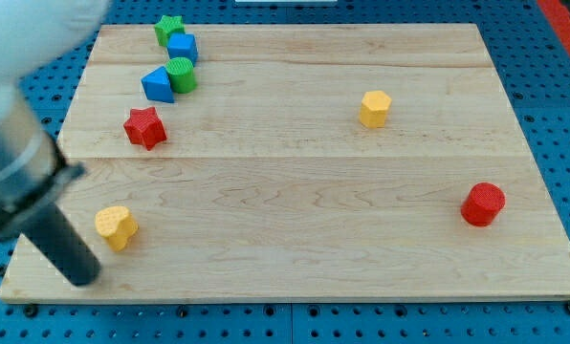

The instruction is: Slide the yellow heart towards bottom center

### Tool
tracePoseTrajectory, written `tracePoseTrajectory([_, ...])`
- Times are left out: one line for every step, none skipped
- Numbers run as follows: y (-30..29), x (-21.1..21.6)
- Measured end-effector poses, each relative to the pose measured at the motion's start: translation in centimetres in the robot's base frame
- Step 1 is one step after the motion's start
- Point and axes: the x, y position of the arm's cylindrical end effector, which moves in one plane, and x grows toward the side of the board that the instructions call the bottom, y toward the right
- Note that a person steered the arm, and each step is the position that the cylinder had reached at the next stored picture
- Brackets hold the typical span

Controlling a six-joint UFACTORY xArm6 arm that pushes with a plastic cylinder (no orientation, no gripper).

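Camera view, the only one: wooden board (295, 220) on a blue pegboard table (553, 115).

My tip (82, 279) is a plain rod, no jaws to part or close. It sits at the near left corner of the board, w/ the rod slanting up to the view's left edge. The tip is just left of and a bit nearer than the yellow heart (117, 226); can't tell if they touch, looks like a thin gap.

The yellow heart is at near left, well left of bottom center.

Other blocks:
- red star (144, 127), left side, farther back than the heart, well apart from it.
- blue triangle-ish block (157, 84), far left, touching the green cylinder (181, 74) on its right.
- blue cube (183, 47) just behind the green cylinder, touching or nearly so.
- green star (169, 28) at the far edge, right behind the blue cube.
- yellow hexagon block (374, 108), right of center, on its own.
- red cylinder (483, 204), near right, by itself, well apart from everything else.
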Motion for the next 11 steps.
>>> tracePoseTrajectory([3.3, -3.7])
tracePoseTrajectory([11.4, -6.4])
tracePoseTrajectory([11.4, -7.8])
tracePoseTrajectory([2.3, -6.3])
tracePoseTrajectory([7.2, -11.3])
tracePoseTrajectory([15.5, -13.5])
tracePoseTrajectory([25.6, -13.2])
tracePoseTrajectory([20.7, -13.8])
tracePoseTrajectory([14.4, -15.1])
tracePoseTrajectory([19.9, -10.7])
tracePoseTrajectory([31.0, -8.8])
